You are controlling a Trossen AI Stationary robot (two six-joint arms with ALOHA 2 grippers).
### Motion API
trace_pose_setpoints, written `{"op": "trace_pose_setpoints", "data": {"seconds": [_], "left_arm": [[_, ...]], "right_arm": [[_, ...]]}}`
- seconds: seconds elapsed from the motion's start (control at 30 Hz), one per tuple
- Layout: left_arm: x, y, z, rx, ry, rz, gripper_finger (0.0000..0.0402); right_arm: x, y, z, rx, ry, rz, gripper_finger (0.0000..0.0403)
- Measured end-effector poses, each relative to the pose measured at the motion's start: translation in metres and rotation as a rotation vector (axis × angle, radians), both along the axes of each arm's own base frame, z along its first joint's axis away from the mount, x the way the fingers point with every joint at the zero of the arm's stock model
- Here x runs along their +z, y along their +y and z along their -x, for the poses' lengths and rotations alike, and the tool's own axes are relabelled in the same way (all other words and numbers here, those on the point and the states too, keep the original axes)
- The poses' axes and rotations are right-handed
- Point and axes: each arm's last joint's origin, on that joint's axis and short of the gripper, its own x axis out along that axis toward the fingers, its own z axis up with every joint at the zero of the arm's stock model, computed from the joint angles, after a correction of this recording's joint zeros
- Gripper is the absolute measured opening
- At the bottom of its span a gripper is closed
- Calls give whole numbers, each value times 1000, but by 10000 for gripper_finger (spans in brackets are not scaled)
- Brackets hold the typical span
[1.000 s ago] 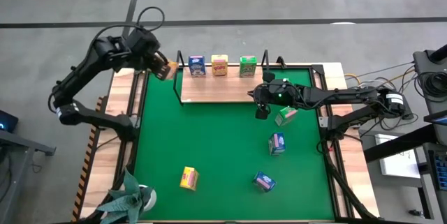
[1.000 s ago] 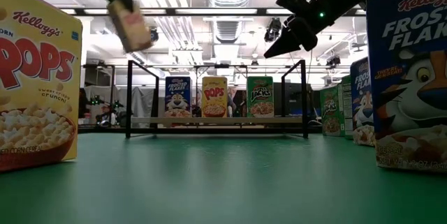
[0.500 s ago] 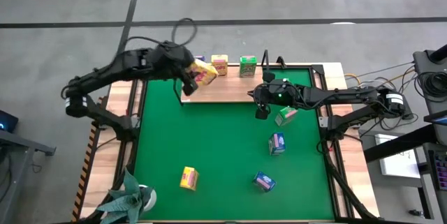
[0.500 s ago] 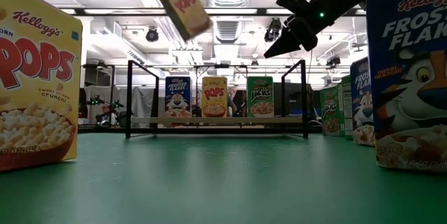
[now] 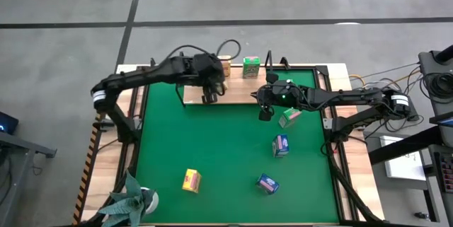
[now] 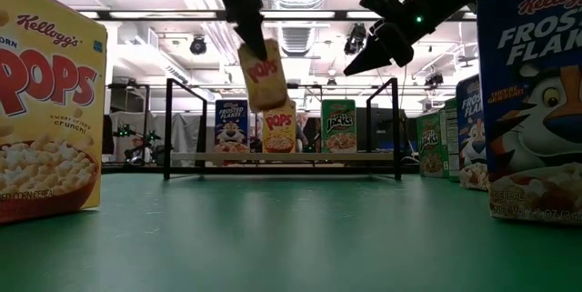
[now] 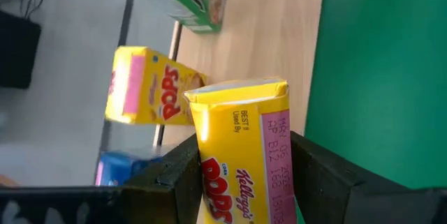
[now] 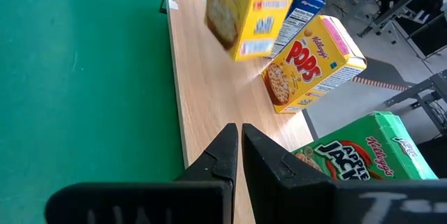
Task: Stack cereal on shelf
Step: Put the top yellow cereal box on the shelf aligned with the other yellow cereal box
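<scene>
Three small cereal boxes stand upright in a row along the back edge of the shelf (image 5: 219,92), seen in the low view's centre: a blue one (image 6: 231,127) at left, a yellow Pops box (image 6: 279,134) in the middle, and a green box (image 6: 338,125) at right. In the high view the shelf lies at the upper middle of the frame, at the far edge of the green mat (image 5: 212,149).

In the high view the left gripper (image 5: 209,85) reaches over the shelf's left part. Its fingers are clamped on the sides of a second yellow Pops box (image 6: 264,74), which hangs tilted in the air above and just in front of the standing yellow box; the left wrist view shows the held box (image 7: 241,147) pinched between the two dark fingers (image 7: 167,182).

By the front edge of the shelf's right part in the high view, the right gripper (image 5: 263,110) hovers over the mat, well clear of the surface in the low view; its fingertips (image 8: 234,137) are pressed together with nothing between them.

Loose boxes lie on the mat in the high view: a green one (image 5: 289,118) just beside the right gripper, a blue one (image 5: 280,145) below it, another blue one (image 5: 267,183) at lower right, and a yellow one (image 5: 191,180) at lower left.
</scene>
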Motion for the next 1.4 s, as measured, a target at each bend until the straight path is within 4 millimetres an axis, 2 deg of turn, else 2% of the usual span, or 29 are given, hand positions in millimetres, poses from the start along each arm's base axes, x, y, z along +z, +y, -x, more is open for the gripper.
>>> {"op": "trace_pose_setpoints", "data": {"seconds": [0.17, 0.4, 0.6, 1.1, 1.4], "left_arm": [[-13, 12, -10, -59, 53, -40, 167], [-21, 33, -13, -96, 90, -90, 167], [-31, 46, -18, -134, 79, -47, 167], [-54, 59, -29, -122, 104, -21, 167], [-55, 61, -29, -113, 104, -17, 167]], "right_arm": [[0, 0, 0, 0, 1, 0, 13], [0, 0, 0, 0, 1, 0, 13], [0, 0, 0, 0, 1, 0, 13], [0, 0, 0, 1, 2, 2, 13], [0, 0, 0, 2, 2, 3, 13]]}}
